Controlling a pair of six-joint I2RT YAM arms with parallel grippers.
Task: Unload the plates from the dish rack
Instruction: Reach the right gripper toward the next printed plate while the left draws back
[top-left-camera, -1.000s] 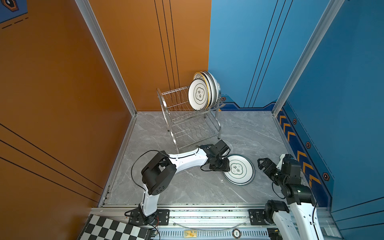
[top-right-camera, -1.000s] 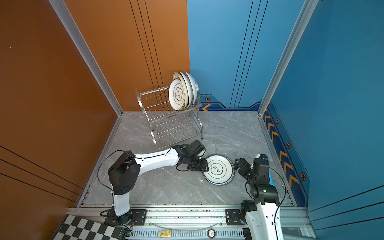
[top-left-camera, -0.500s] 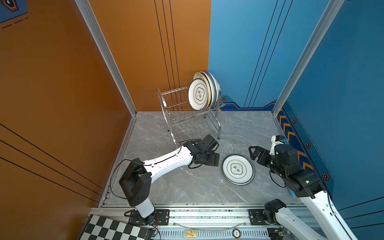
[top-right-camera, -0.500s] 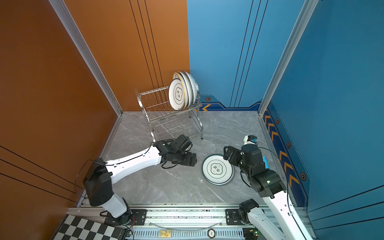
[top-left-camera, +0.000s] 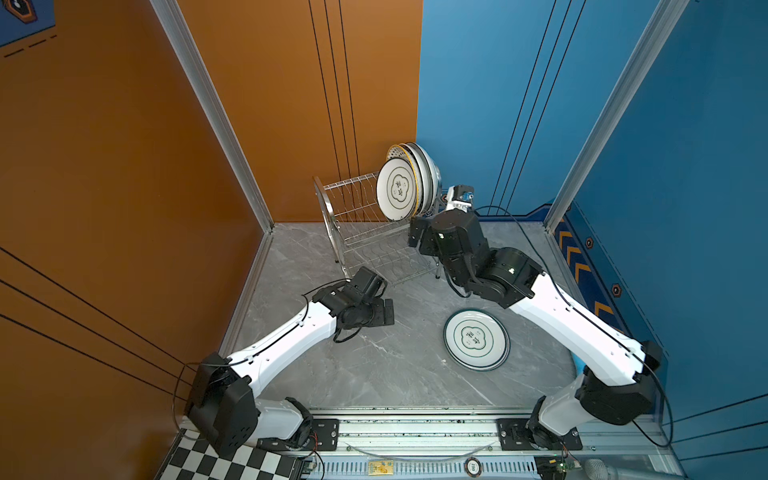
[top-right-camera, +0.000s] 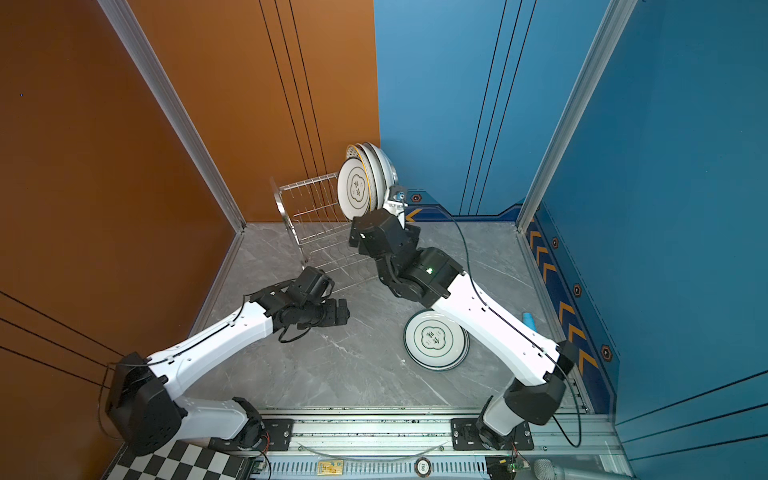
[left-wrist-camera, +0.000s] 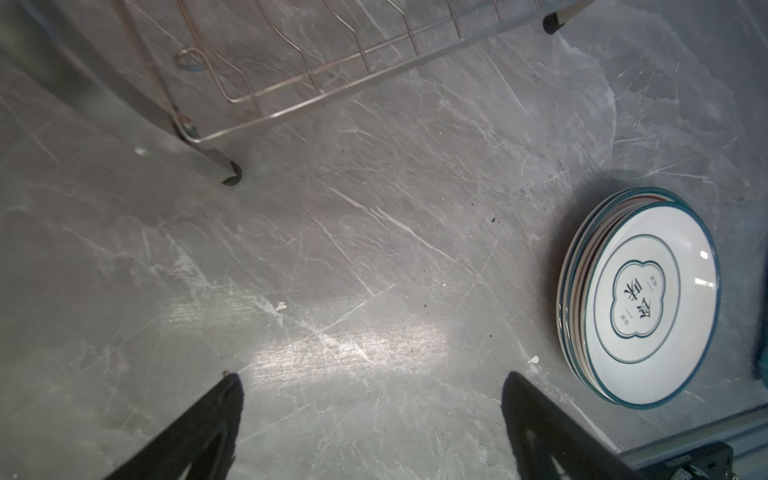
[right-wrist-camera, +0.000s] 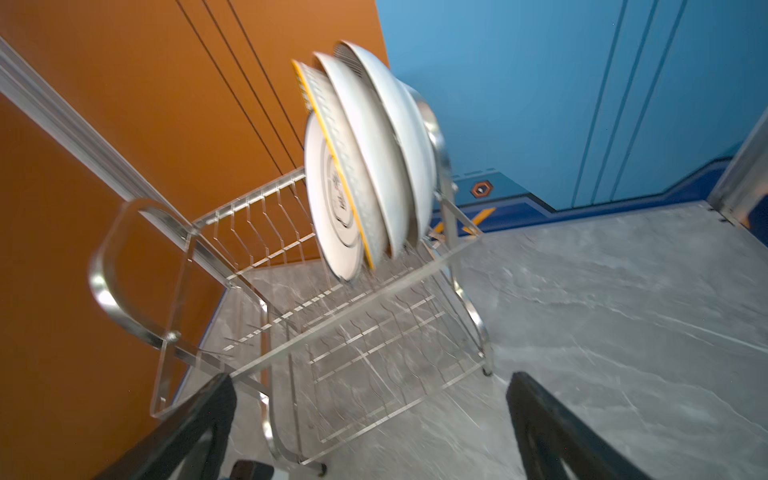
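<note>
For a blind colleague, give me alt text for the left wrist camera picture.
A stack of white plates, the top one teal-rimmed, lies flat on the marble table, apart from the legs of the dish rack. The left gripper hangs open and empty.

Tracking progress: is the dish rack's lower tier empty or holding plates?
Empty: the lower tier of the dish rack shows bare wires only; its plates stand in the upper tier.

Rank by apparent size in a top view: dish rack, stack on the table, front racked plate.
Largest to smallest:
dish rack
stack on the table
front racked plate, turned partly sideways, so these last two are unsure
</note>
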